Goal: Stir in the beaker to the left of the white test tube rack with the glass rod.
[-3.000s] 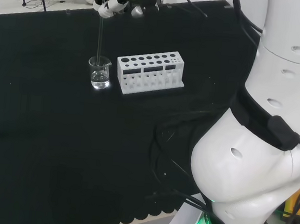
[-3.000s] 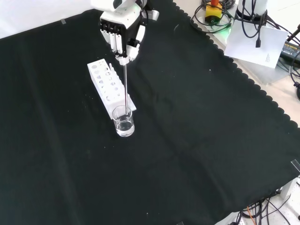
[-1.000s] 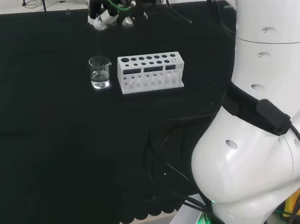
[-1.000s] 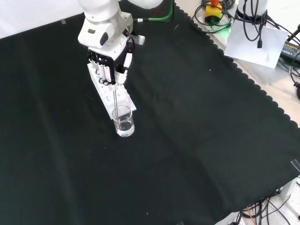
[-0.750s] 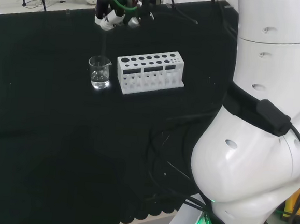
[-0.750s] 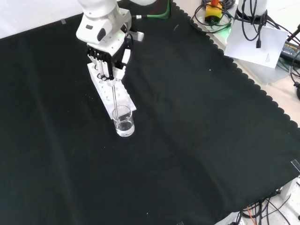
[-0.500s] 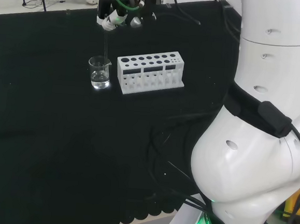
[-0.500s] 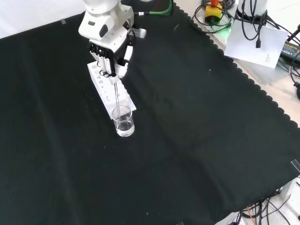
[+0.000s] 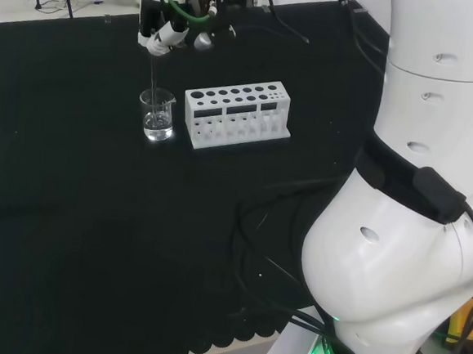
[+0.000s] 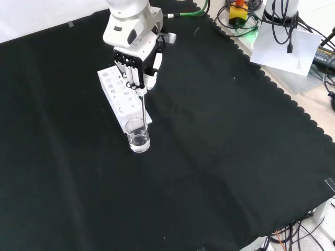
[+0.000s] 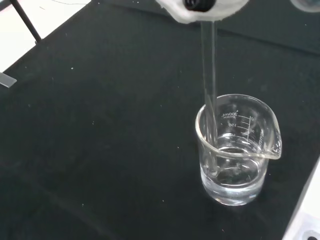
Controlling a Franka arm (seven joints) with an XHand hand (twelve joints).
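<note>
A clear glass beaker (image 9: 157,115) (image 10: 137,135) (image 11: 236,149) with a little clear liquid stands on the black cloth just left of the white test tube rack (image 9: 236,114) (image 10: 122,95) in the head view. The hand (image 9: 164,32) (image 10: 137,65) hovers above the beaker with its fingers curled round the top of a thin glass rod (image 9: 153,76) (image 10: 142,107) (image 11: 209,90). The rod hangs almost upright. Its lower end dips into the liquid near the beaker's wall, as the wrist view shows.
The arm's big white links (image 9: 414,207) stand at the right of the head view. Cables, a sheet of paper (image 10: 285,44) and other gear lie beyond the cloth's scalloped edge at the front view's top right. Wide bare cloth (image 10: 225,157) surrounds the beaker and rack.
The hand has swung with the rod: to the left in the head view and to the right in the front view. The rod's lower end stays inside the beaker.
</note>
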